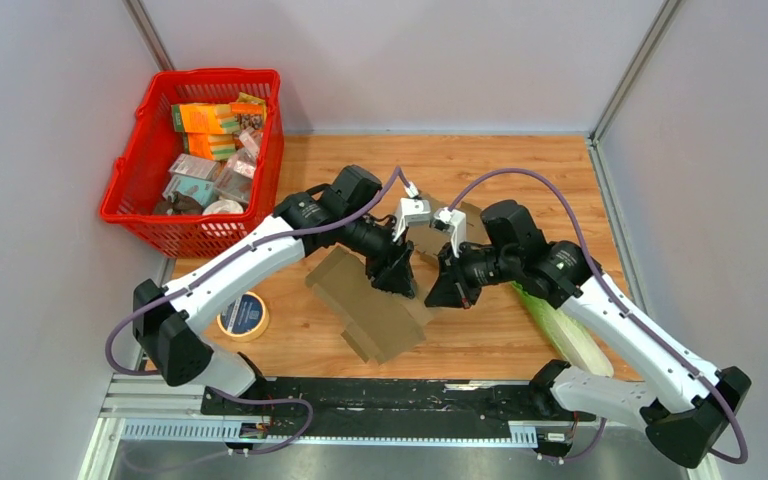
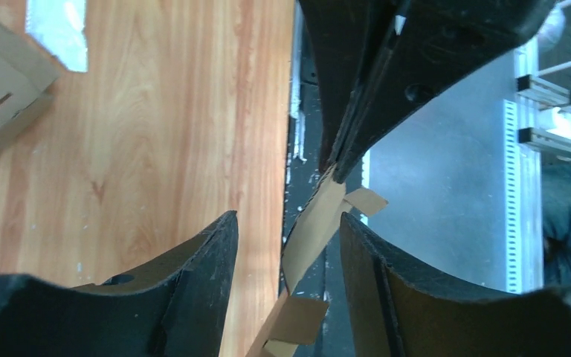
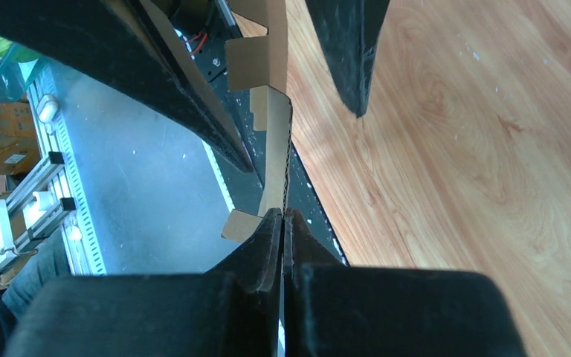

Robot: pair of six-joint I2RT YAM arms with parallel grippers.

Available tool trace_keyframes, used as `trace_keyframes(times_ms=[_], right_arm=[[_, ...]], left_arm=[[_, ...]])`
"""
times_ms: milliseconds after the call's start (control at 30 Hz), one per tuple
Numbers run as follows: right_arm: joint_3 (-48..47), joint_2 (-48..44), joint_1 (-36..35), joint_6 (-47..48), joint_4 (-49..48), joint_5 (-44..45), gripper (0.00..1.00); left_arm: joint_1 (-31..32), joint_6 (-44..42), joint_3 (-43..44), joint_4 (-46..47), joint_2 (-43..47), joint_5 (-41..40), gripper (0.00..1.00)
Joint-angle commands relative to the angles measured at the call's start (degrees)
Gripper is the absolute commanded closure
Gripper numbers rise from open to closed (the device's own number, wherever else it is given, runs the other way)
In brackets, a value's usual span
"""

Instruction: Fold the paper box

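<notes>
the paper box is plain brown corrugated cardboard, still mostly flat, held up above the smooth, orange-toned wood-grain table just in front of the two arms. the right gripper has its matte black fingers pressed together on the edge of a thin flap of the box, which stands up with small notched tabs along it. the left gripper is spread wide, one curved black finger on each side of that flap, with a gap visible on both sides. at the far left corner sits a red plastic lattice basket holding a jumble of orange, teal and clear packets. a roll of tape lies flat beside the left arm.
</notes>
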State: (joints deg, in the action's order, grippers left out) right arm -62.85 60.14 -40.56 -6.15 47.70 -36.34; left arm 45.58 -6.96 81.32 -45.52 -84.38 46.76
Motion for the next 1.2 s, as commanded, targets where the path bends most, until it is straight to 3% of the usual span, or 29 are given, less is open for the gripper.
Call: trace_keyframes(times_ms=[0, 100, 300, 333, 367, 400, 500, 533, 700, 867, 1167], right_arm=[[-1.84, -2.31, -0.84, 0.26, -5.94, -2.6, 1.0], [-1.58, -2.66, -1.1, 0.18, -7.44, -2.86, 1.0], [-0.35, -3.1, -1.72, -1.31, -10.35, -1.55, 1.0], [-0.26, -3.19, -1.72, -1.84, -10.44, 1.76, 0.94], [-0.08, -3.97, -1.72, -2.63, -10.26, 4.23, 0.78], [0.88, -4.59, -1.72, -4.29, -10.26, 6.95, 0.39], [5.17, -8.8, -1.72, -7.63, -11.75, 16.99, 0.1], [6.32, -11.6, -1.63, -7.99, -12.28, 18.65, 0.06], [14.94, -19.87, -1.63, -9.67, -20.27, 17.36, 0.01], [24.07, -24.1, -1.54, -14.32, -35.09, 5.67, 0.02], [27.43, -21.21, -1.63, -19.07, -48.82, 1.89, 0.04]], left_arm=[[-0.14, -2.09, 0.42, 1.83, 1.59, 8.43, 0.41], [-0.14, -1.56, 0.07, 2.1, 1.5, 8.26, 0.53], [-0.14, 0.54, -1.6, 5.0, 2.99, 8.09, 0.89], [-0.06, 0.63, -1.95, 5.35, 4.3, 7.12, 0.94], [-0.14, 1.33, -2.74, 5.53, 5.18, 4.76, 0.96], [-0.23, 1.95, -3.35, 7.27, 6.15, 3.09, 0.96], [-0.49, 6.07, -6.78, 11.92, 11.24, -4.47, 0.99], [-0.58, 9.65, -7.92, 13.42, 14.12, -8.14, 1.0], [-0.76, 22.93, -14.78, 22.12, 22.67, -20.03, 1.0], [-0.76, 38.15, -23.2, 31.0, 33.04, -30.22, 1.0], [-0.85, 49.67, -30.51, 40.58, 40.78, -34.55, 1.0]])
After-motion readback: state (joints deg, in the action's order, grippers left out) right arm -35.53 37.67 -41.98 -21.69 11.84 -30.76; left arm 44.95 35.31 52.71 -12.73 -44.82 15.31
